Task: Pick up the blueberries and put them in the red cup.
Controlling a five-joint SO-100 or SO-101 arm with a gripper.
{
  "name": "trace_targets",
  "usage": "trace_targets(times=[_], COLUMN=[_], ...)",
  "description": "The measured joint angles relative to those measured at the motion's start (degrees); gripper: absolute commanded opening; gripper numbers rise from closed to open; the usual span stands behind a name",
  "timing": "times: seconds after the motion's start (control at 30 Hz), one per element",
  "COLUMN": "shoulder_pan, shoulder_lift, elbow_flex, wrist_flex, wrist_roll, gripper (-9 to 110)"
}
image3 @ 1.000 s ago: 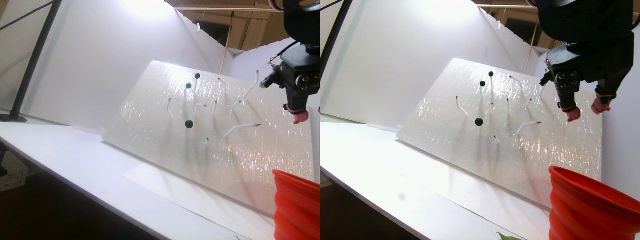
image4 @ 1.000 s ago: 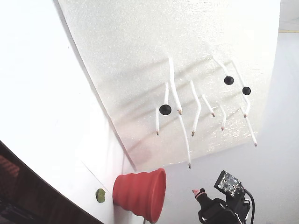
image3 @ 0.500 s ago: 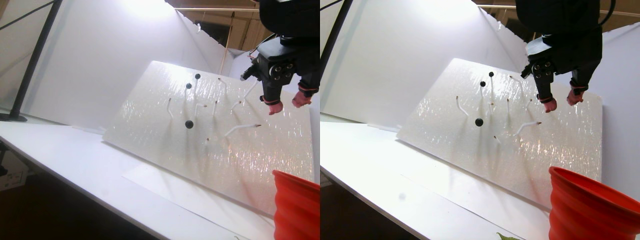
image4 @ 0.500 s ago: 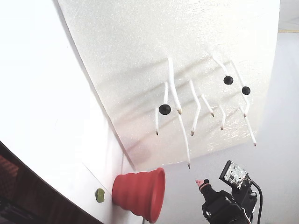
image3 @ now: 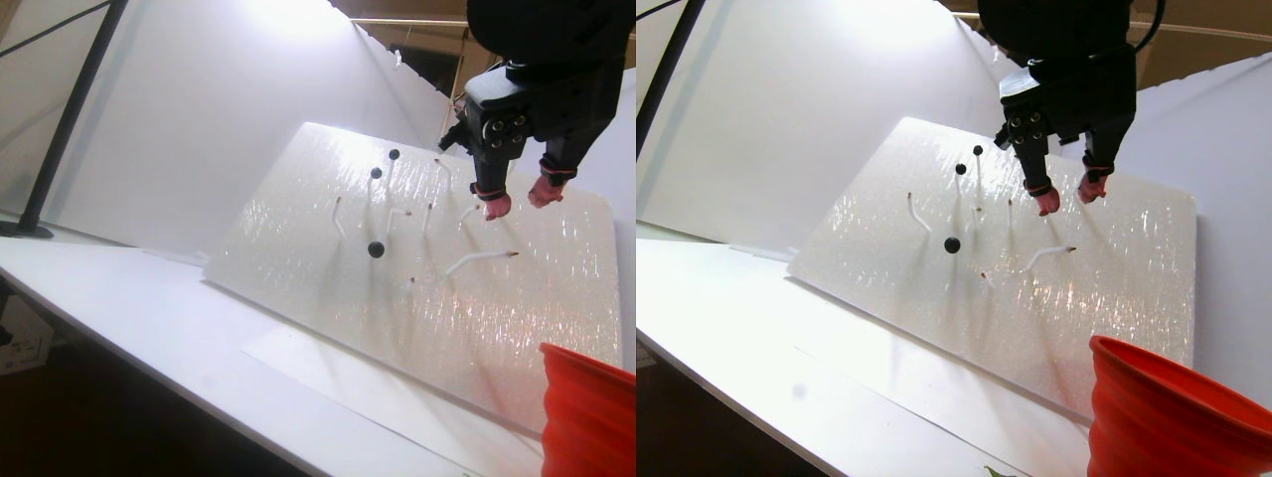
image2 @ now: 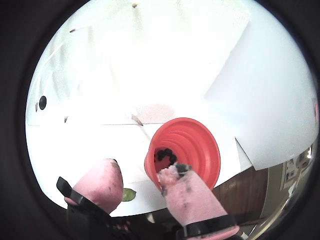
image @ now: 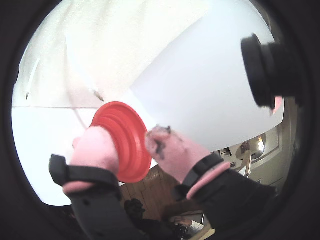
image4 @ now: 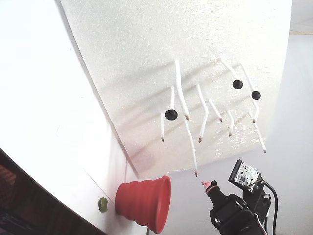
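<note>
1. Since the frames a second ago, the gripper [image3: 516, 198] is seen shifted leftward across the stereo pair view, from the right edge of the white foam board [image3: 298, 248] to a spot over the stem cluster; in the fixed view it is carried slightly up and toward the board's lower edge.
2. The pink fingertips [image2: 100, 182] are spread apart, with nothing between them; dark smudges are noted on one pad.
3. Three blueberries [image4: 170, 114] are counted on the board in the fixed view: one low on the left, two [image4: 237, 84] close together at upper right. The other white stems [image4: 181, 90] are bare at the tip.
4. The red cup [image4: 144, 203] is placed on the table beside the board's lower corner; dark berries [image2: 164, 154] are seen lying inside it in a wrist view.
5. Deciding relation: in the stereo pair view the remaining berries lie to the left of the gripper, the single low berry [image3: 376, 248] down-left, the pair [image3: 376, 172] to the left and slightly above the fingertips. A leftward reach along the board is judged to be called for.
6. The cup is cut off at the frame edge in the stereo pair view. The count in the cup cannot be made out. A yellow-green blob [image4: 102, 204] is noted beside the cup.
</note>
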Motion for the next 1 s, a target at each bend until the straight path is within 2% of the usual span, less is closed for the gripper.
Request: trace_targets(times=[1.0], shoulder_pan=[-10.99], shoulder_lift=[9.23], elbow_flex=[7.21], wrist_flex=[4.92], wrist_roll=[2.55], gripper=[14])
